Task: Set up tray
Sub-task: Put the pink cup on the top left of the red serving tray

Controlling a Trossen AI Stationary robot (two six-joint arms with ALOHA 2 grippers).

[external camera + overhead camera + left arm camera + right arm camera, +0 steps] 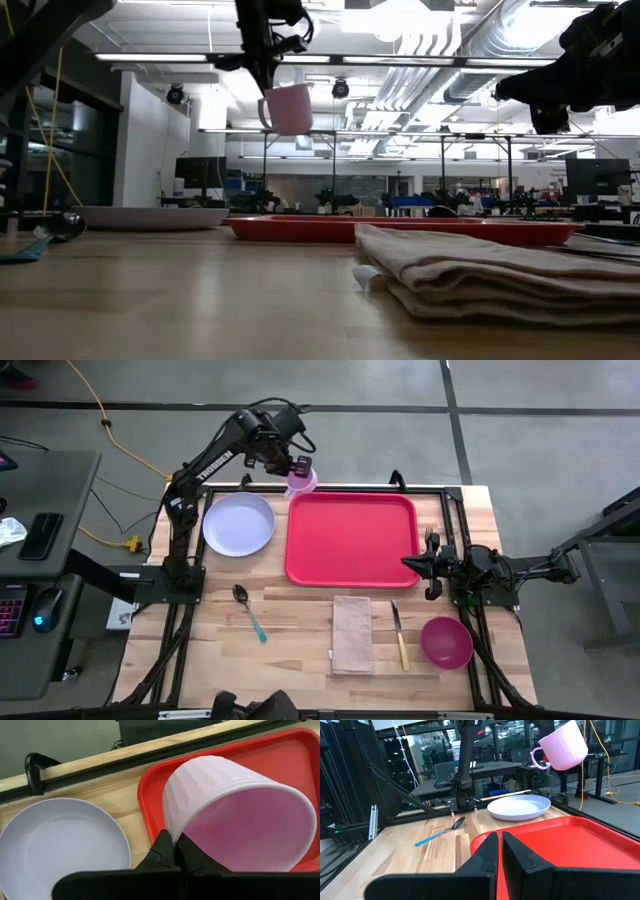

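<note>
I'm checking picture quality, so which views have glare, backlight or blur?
Low view: bright ceiling lights backlight the pink cup, and the near napkin is soft. Left wrist view: the cup's rim blurs close up. High view: even light on the red tray.

The high view looks straight down on the whole table (pixel 300 660); the low view looks level across it. Both wrist views sit close, sharing the tray (pixel 295 750).
</note>
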